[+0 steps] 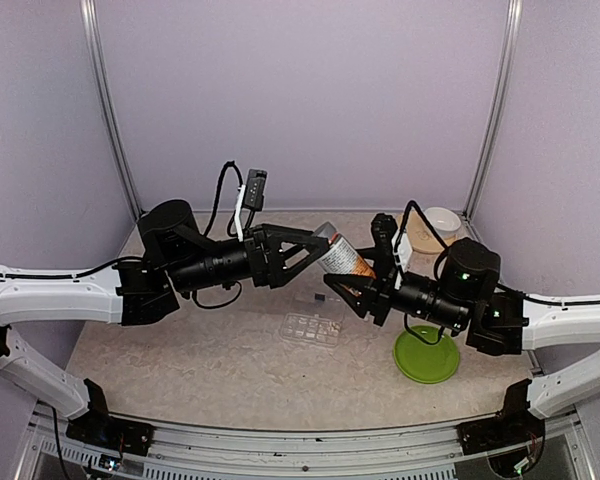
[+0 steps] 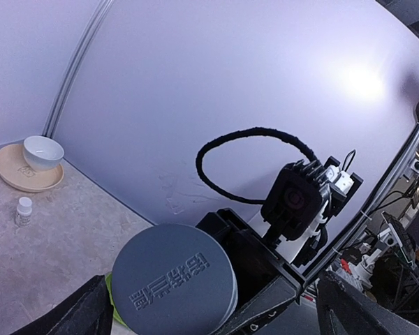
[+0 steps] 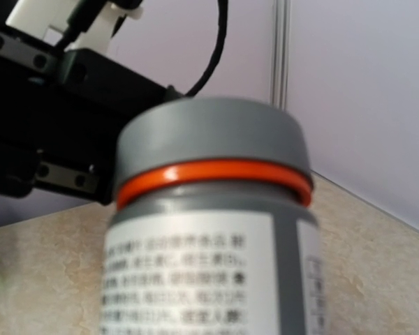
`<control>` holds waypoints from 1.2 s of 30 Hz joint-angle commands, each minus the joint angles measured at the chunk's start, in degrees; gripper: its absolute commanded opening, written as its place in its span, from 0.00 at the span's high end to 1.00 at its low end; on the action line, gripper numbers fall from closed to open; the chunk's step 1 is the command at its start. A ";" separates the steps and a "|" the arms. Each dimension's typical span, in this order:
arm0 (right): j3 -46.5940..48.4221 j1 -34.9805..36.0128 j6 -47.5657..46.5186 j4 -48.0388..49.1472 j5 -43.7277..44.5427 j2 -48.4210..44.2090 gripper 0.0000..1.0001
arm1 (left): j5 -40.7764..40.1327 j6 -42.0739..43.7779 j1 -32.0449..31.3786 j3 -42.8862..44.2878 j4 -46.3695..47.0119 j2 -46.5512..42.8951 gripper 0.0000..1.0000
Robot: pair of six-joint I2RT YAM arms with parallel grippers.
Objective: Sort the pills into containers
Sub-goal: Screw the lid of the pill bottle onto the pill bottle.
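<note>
Left fingers [image 2: 363,310] spread around cap [image 2: 173,279]; right fingers [image 1: 348,292] apparently pinch bottle [image 1: 345,258]; organiser [image 1: 313,327] lies below.

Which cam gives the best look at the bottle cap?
Left wrist: the cap faces the lens, with its whole top and embossed lettering visible. Right wrist shows only its side and the orange ring, slightly blurred. Top external shows it small on the tilted bottle.

My gripper [image 2: 220,310] is wide open, fingers [image 2: 84,314] either side of the grey cap [image 2: 174,279] w/ embossed logo. Behind it: other arm's cam [image 2: 297,199], black cable loop [image 2: 251,139]. Far off by the wall: white bowl [image 2: 42,152] on tan plate [image 2: 7,180], small vial [image 2: 24,209] nearer.
</note>
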 commanded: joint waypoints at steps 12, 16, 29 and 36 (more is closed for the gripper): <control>3.16 0.55 -0.12 0.61 -1.41 6.64 1.00 | 0.96 -0.55 -0.61 0.15 2.34 0.60 0.01; 3.36 0.61 0.87 0.82 -4.22 8.28 1.00 | 1.52 -0.55 -0.70 0.05 3.02 0.38 0.01; 3.59 1.18 1.96 3.45 -8.52 10.41 1.00 | 0.70 -0.18 -0.87 -0.86 3.24 -0.37 0.01; 0.73 1.18 0.43 3.56 -4.31 3.36 1.00 | -1.64 0.83 -0.36 -1.61 2.09 -1.95 0.01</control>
